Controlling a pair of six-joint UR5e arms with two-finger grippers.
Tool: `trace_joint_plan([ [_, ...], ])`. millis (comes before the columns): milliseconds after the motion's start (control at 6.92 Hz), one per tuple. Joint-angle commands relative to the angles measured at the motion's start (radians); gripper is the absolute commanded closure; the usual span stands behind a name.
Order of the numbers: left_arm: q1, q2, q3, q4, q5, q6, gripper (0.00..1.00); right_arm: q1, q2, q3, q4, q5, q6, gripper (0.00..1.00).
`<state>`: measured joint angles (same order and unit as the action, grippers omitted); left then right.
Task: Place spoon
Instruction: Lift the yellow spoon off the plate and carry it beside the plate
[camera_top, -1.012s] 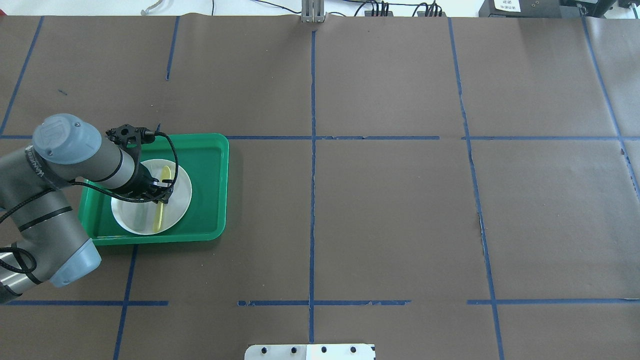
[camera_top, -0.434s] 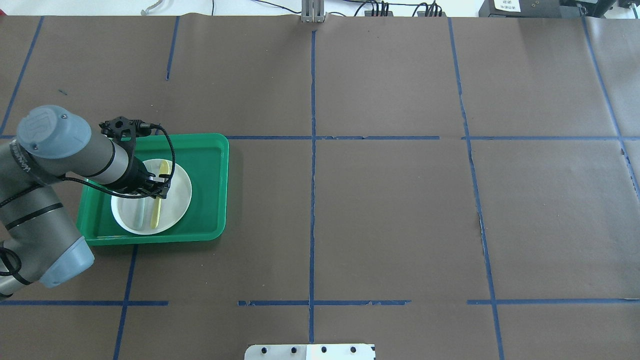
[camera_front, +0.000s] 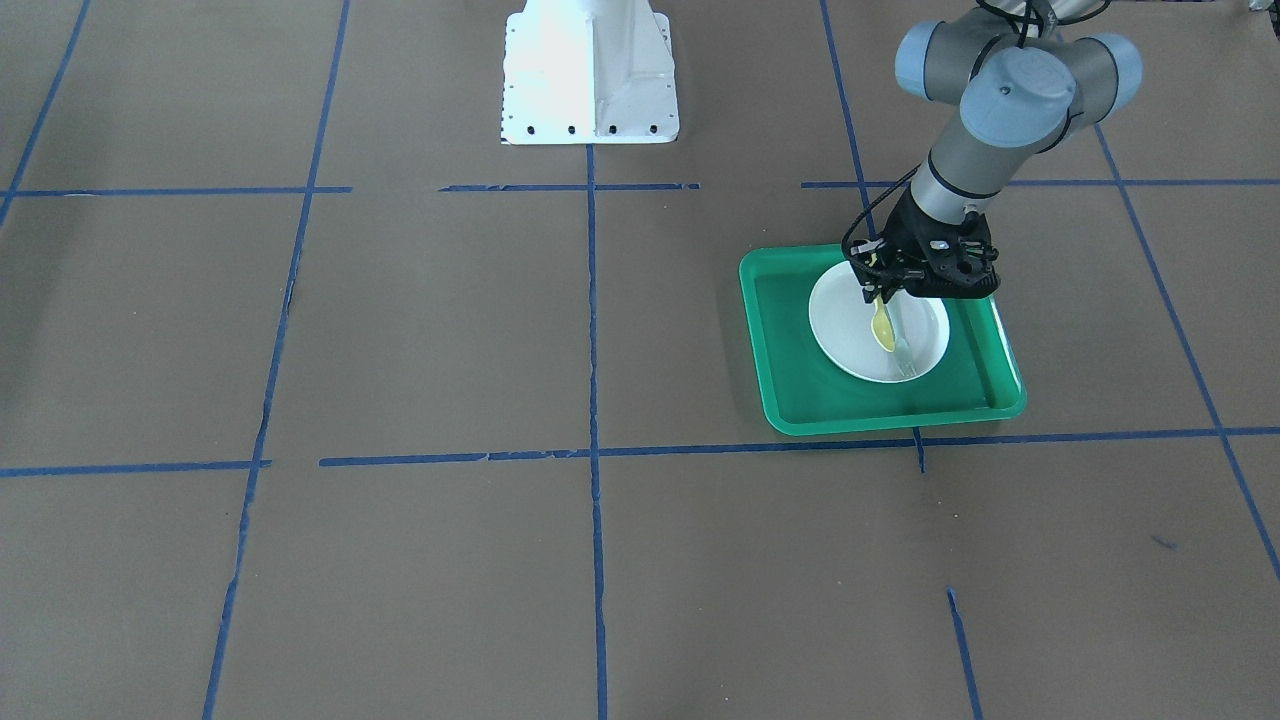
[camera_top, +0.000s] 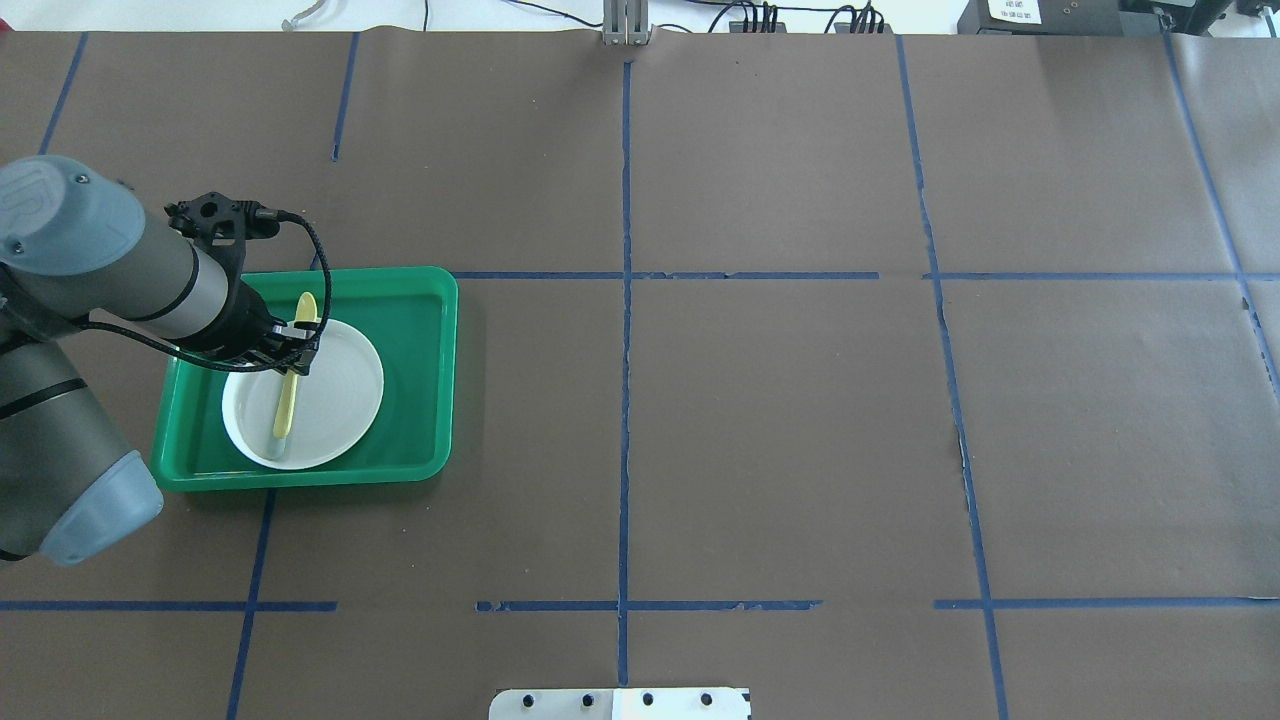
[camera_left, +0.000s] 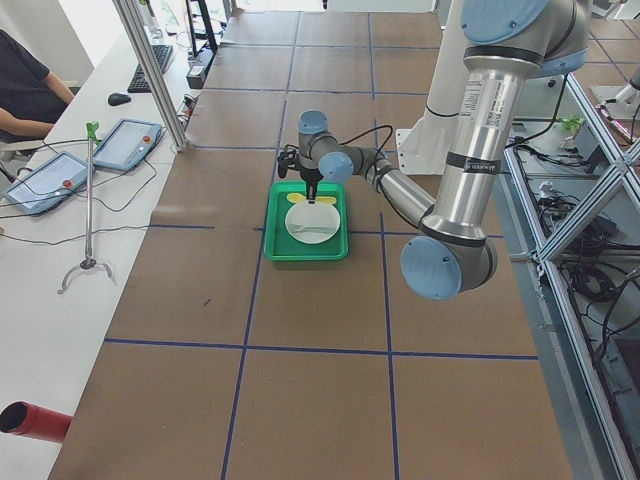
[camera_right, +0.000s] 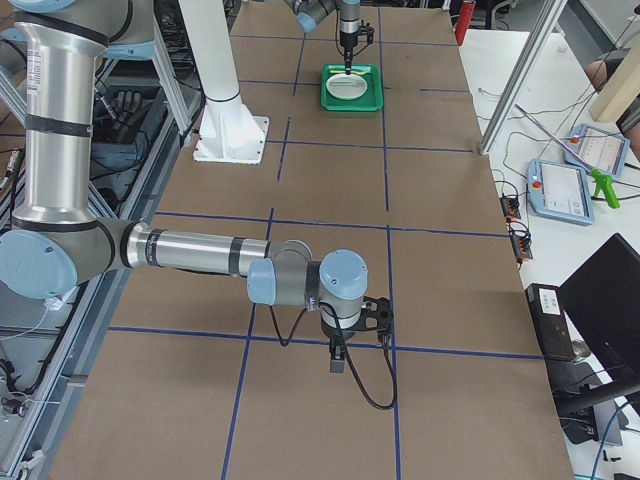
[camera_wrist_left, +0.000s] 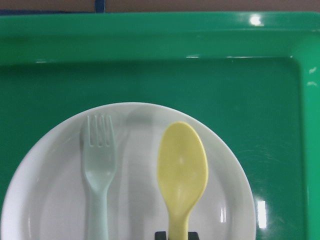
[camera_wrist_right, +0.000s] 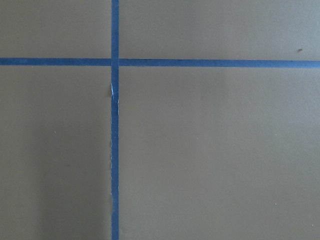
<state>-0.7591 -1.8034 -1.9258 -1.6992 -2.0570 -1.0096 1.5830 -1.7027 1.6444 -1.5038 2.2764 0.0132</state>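
My left gripper (camera_top: 300, 350) is shut on the handle of the yellow spoon (camera_top: 290, 395) and holds it over the white plate (camera_top: 345, 390) in the green tray (camera_top: 420, 330). In the left wrist view the spoon (camera_wrist_left: 182, 167) hangs bowl forward above the plate (camera_wrist_left: 135, 200), beside the pale grey-green fork (camera_wrist_left: 99, 165) that lies on the plate. From the front the gripper (camera_front: 880, 290) holds the spoon (camera_front: 883, 325) tilted down toward the plate (camera_front: 845, 330). My right gripper (camera_right: 338, 362) hovers over bare table far from the tray; I cannot tell whether it is open or shut.
The tray (camera_front: 790, 350) sits on brown paper marked with blue tape lines. The white robot base plate (camera_front: 590, 70) stands at the table's near edge. The right wrist view shows only paper and tape.
My left gripper has moved up with the spoon in its grip. The spoon's bowl now reaches past the plate's far rim in the overhead view.
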Motion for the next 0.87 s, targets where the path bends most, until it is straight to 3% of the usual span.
trace_joint_plan([
  [0,-0.003,-0.075,0.025,0.032,-0.003,-0.026,1.00,0.000,0.000,0.000,0.001,0.000,-0.001,0.00],
  [289,0.018,-0.181,0.106,0.030,-0.006,-0.121,1.00,0.000,0.000,0.000,0.001,0.000,0.001,0.00],
  [723,0.066,-0.203,0.204,-0.040,0.000,-0.153,1.00,0.000,0.000,0.000,-0.001,0.000,0.001,0.00],
])
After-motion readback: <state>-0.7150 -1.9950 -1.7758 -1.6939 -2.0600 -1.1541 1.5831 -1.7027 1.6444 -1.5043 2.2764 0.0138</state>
